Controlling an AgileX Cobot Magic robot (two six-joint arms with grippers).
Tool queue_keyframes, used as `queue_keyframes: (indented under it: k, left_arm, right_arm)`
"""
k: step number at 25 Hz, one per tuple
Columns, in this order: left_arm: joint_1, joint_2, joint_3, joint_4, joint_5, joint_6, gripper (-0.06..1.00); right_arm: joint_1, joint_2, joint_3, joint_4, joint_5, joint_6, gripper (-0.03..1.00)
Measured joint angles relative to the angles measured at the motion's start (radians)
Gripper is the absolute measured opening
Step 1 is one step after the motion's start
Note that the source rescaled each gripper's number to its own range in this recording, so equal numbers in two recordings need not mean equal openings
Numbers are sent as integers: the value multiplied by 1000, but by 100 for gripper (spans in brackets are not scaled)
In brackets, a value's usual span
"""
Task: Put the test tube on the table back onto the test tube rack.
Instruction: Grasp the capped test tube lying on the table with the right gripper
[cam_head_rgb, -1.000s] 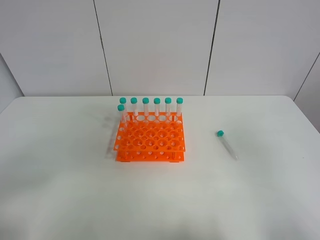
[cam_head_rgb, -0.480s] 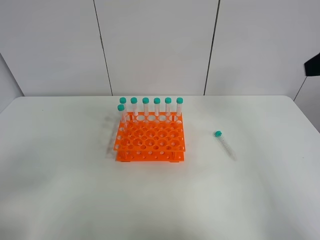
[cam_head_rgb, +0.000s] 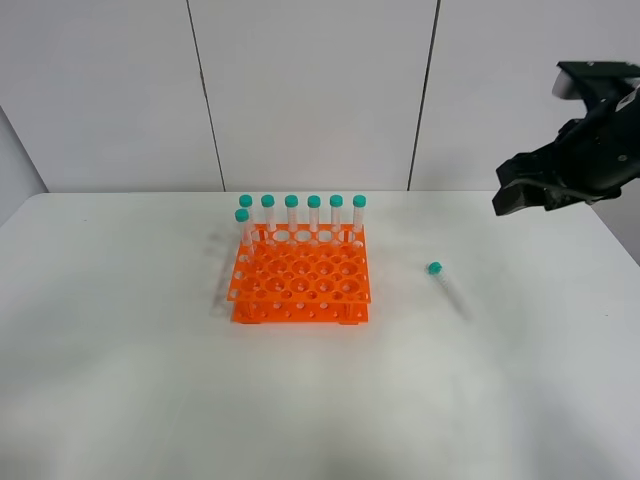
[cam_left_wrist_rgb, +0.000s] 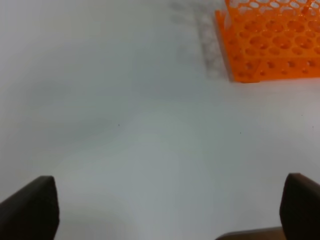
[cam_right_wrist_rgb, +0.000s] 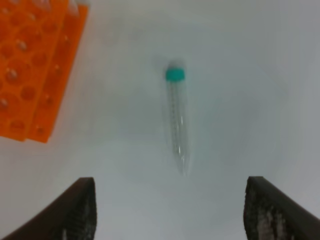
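The test tube (cam_head_rgb: 447, 285), clear with a teal cap, lies flat on the white table (cam_head_rgb: 120, 380) to the right of the orange test tube rack (cam_head_rgb: 300, 285). Several teal-capped tubes (cam_head_rgb: 302, 215) stand along the rack's back row. My right gripper (cam_head_rgb: 520, 193) hangs open and empty above the table's far right, behind the tube and apart from it. In the right wrist view the tube (cam_right_wrist_rgb: 177, 120) lies ahead of the open gripper (cam_right_wrist_rgb: 171, 187), with the rack (cam_right_wrist_rgb: 35, 65) off to one side. My left gripper (cam_left_wrist_rgb: 170, 190) is open and empty over bare table, the rack's corner (cam_left_wrist_rgb: 270, 45) ahead.
A white panelled wall (cam_head_rgb: 310, 90) rises behind the table's far edge. The table's right edge (cam_head_rgb: 625, 250) runs close to the right arm. Bare tabletop lies between the rack and the tube and along the front.
My right arm has come into the exterior view from the upper right and reaches over the table's far right. The tube and the rack stay about where they were.
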Motion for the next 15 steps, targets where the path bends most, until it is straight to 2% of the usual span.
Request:
queue_keyframes:
  k: [15]
  left_arm:
    - [0, 0, 0, 0, 0, 0, 100]
  right_arm:
    - [0, 258, 0, -25, -5, 9, 60]
